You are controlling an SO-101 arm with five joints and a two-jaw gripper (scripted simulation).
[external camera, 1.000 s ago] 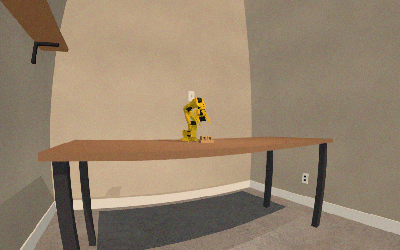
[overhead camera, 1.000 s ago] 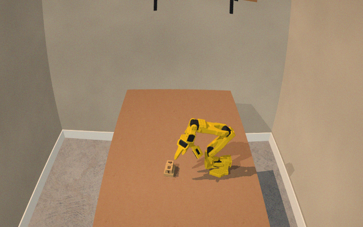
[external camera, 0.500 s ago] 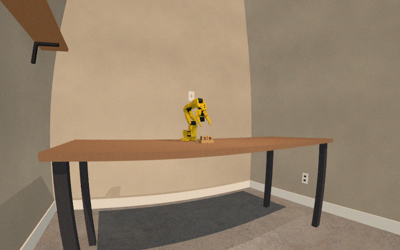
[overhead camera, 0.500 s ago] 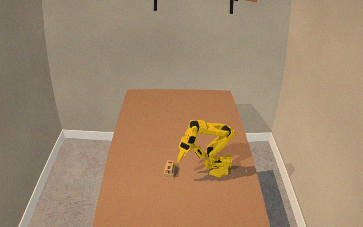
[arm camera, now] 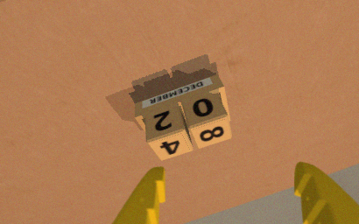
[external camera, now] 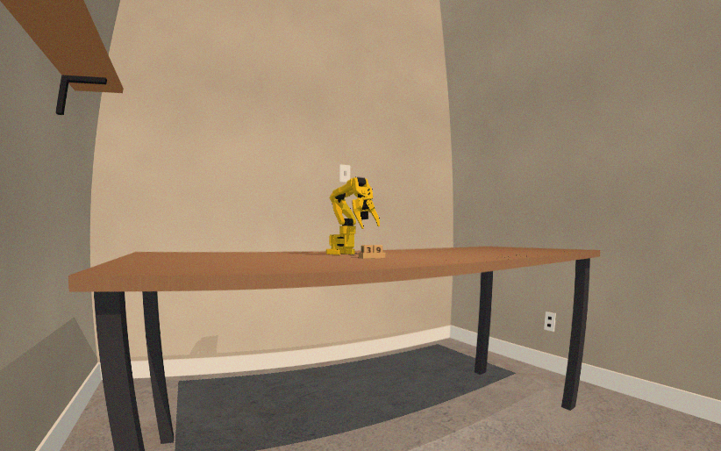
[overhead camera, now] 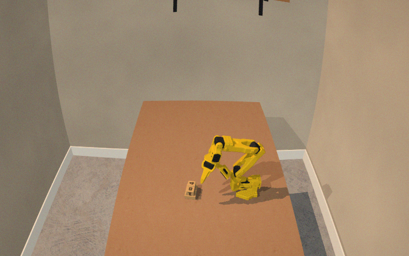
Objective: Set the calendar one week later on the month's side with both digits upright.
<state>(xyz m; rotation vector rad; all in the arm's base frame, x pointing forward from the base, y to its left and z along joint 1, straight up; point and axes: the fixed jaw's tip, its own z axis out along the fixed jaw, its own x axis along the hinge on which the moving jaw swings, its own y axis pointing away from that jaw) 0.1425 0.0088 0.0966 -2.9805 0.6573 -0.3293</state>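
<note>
The calendar tray (overhead camera: 190,197) (external camera: 372,255) (arm camera: 177,93) lies flat on the table, its DECEMBER label upside down in the wrist view. Two wooden cubes stand in it side by side. One cube (overhead camera: 191,183) (external camera: 368,250) (arm camera: 164,122) shows 2 on the label side, 4 on top and 3 at the back. The other cube (overhead camera: 190,188) (external camera: 378,250) (arm camera: 203,108) shows 0 on the label side, 8 on top and 9 at the back. From the label side they read 02. My gripper (overhead camera: 215,180) (external camera: 371,226) (arm camera: 229,166) is open and empty, above the table on the robot's side of the tray.
The table (overhead camera: 161,152) (external camera: 274,266) (arm camera: 46,153) carries the tray and my arm's base (overhead camera: 247,191) (external camera: 340,243). The table's edge crosses the lower right of the wrist view. A wall shelf (external camera: 67,45) hangs high at the left in the exterior view.
</note>
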